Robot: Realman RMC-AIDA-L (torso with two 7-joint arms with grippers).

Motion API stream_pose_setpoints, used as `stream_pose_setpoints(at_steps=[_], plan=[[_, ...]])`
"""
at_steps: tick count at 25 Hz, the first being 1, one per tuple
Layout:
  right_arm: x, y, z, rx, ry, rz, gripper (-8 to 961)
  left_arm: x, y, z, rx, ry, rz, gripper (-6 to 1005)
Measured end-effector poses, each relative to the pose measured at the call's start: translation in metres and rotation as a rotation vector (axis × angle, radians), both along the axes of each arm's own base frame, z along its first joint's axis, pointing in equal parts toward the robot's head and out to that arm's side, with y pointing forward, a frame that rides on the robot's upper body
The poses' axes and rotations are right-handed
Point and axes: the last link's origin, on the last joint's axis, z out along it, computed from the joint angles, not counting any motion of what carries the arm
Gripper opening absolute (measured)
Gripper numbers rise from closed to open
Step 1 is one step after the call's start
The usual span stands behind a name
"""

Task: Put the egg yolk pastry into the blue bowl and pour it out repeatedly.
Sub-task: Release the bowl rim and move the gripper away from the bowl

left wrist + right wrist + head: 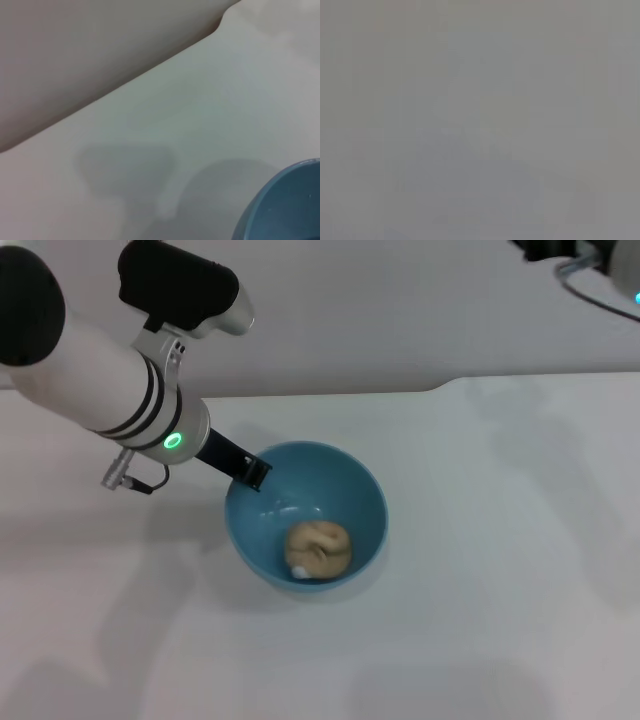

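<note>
The white worktop (480,540) fills most of the head view, its far edge running along a pale wall with a small step toward the far right corner. The left arm (100,380) reaches in from the far left corner, and the left gripper (250,472) sits at the far-left rim of the blue bowl (365,495); a dark finger (240,465) appears to lie against or over that rim, but whether the jaws pinch it or stand apart cannot be told from here. The bowl shows near the middle of the worktop, somewhat left of centre, and the left wrist view catches only a slice of its rim (280,200) above bare table. The egg yolk pastry (320,550) lies inside the bowl, low against its near wall — so the placing step looks done and the pouring step is still to come. If the jaws do hold the rim, the next move likely is to set the bowl down and let go, the pastry still inside. The right arm is barely visible at the far right corner, moving; its gripper is out of sight.
</note>
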Motion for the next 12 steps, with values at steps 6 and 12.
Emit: stream_pose_setpoints(at_steps=[6,12], plan=[[0.015,-0.004,0.009,0.043,0.049,-0.013,481,-0.002,-0.003,-0.001,-0.016,-0.022,0.017,12],[0.012,-0.002,0.01,0.052,0.057,0.007,481,0.002,-0.008,-0.007,-0.062,0.0,0.025,12]])
